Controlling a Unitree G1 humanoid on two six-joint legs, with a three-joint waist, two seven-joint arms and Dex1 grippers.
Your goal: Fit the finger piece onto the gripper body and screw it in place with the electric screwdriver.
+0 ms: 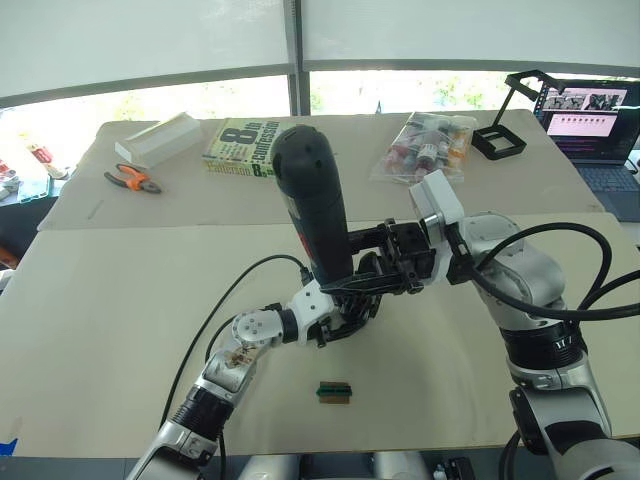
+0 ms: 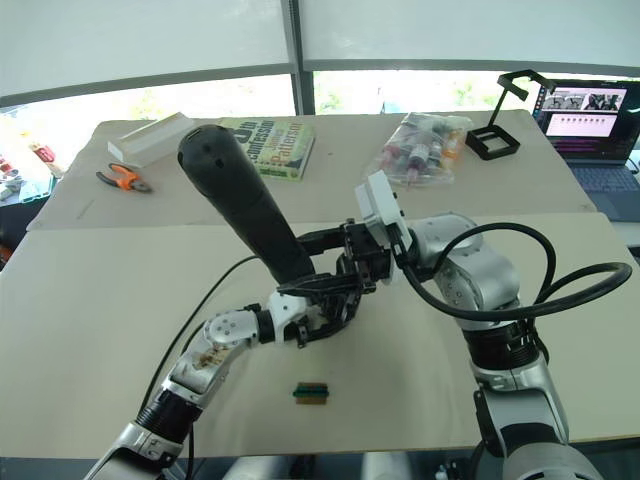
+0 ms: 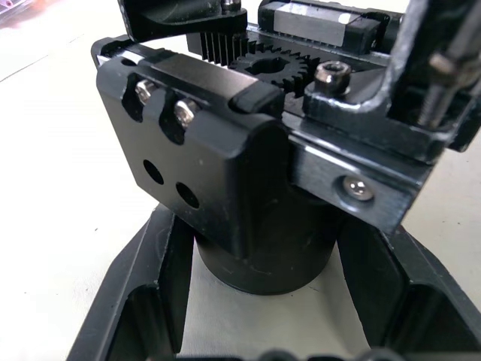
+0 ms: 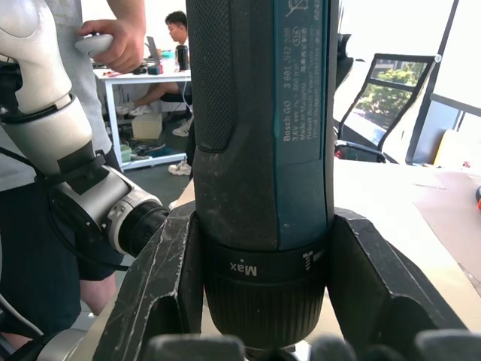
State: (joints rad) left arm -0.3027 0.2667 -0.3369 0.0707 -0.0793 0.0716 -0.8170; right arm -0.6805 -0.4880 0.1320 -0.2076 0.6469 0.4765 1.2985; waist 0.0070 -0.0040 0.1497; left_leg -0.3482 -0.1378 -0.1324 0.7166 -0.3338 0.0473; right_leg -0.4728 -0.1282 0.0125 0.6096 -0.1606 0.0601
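Far left of the table (image 1: 100, 300): orange-handled pliers (image 1: 132, 180) and a white box (image 1: 160, 139), with a book (image 1: 243, 148) just beside the box. All sit well back from the arms.

Left gripper (image 1: 345, 315) sits low at table centre, its fingers (image 3: 150, 286) pinching the round base of the gripper body (image 3: 248, 188). In the left wrist view the body shows a gear, screws and a side plate; its upper part is cut off by the frame edge. From the head views the body is mostly hidden behind the screwdriver and both grippers, so it's hard to make out. Finger piece: cannot pick it out among the black parts.

The electric screwdriver (image 1: 312, 205) stands tilted, butt end up and leaning toward the robot's left, its lower end down at the gripper body. The bit is hidden. Right gripper (image 1: 400, 262) is clamped around the screwdriver's lower collar, fingers (image 4: 158, 278) on both sides in the right wrist view.

A small green-and-brown block (image 1: 334, 393) lies on the table near the front edge, apart from the grippers.

Farther right, at the back: a bag of small bottles (image 1: 425, 145), a black stand (image 1: 510, 125), and a laptop (image 1: 592, 125) cut off by the frame edge.

A person's hand (image 4: 120, 37) holds a grey object in the right wrist view background; another person sits at a desk there.
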